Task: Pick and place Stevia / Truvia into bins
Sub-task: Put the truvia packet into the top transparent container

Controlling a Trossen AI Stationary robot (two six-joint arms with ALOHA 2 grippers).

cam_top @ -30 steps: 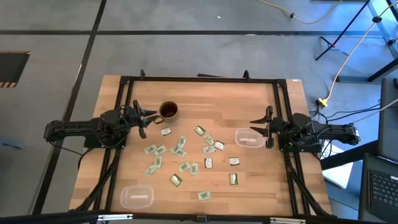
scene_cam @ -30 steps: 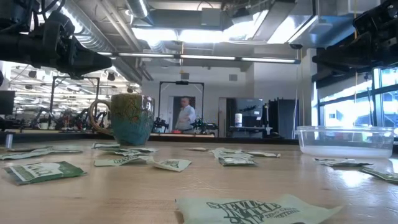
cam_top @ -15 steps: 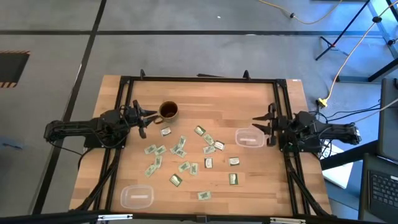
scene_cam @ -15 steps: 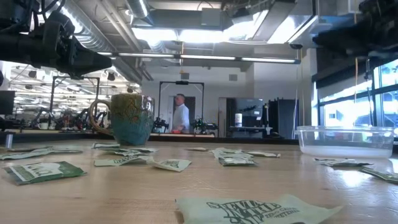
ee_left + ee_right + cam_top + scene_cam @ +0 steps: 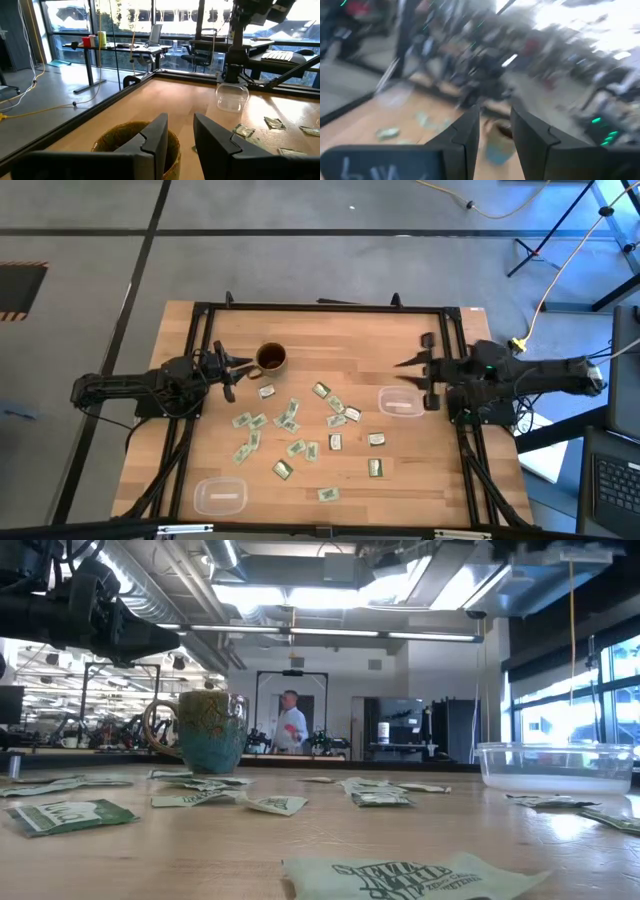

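Looking down on a wooden table [image 5: 400, 340] framed by black rails, with nothing yet sorted. Nearest the lower edge of the high view, a clear bin [image 5: 220, 496] sits at lower left, empty. Above it, green and white sachets [image 5: 290, 420] lie scattered flat across the middle of the table, some touching or overlapping. A second clear bin [image 5: 400, 402] sits at middle right, also empty, with sachets just beside its left rim. A brown mug [image 5: 271, 358] stands at upper middle left.

At middle left, the left gripper [image 5: 232, 376] waits beside the mug, its fingers spread a little with nothing between them. At middle right, the right gripper [image 5: 418, 366] hovers above the right bin's upper edge, fingers partly open and empty; its wrist view is blurred, suggesting it is moving. In the low view, a person [image 5: 291, 727] stands far off in the room behind.

Risks, as a judgement: the sachets are thin and flat, so fingers may slide over one without catching it, or pinch two overlapping ones. A low sweep by the right gripper could knock the light bin aside.
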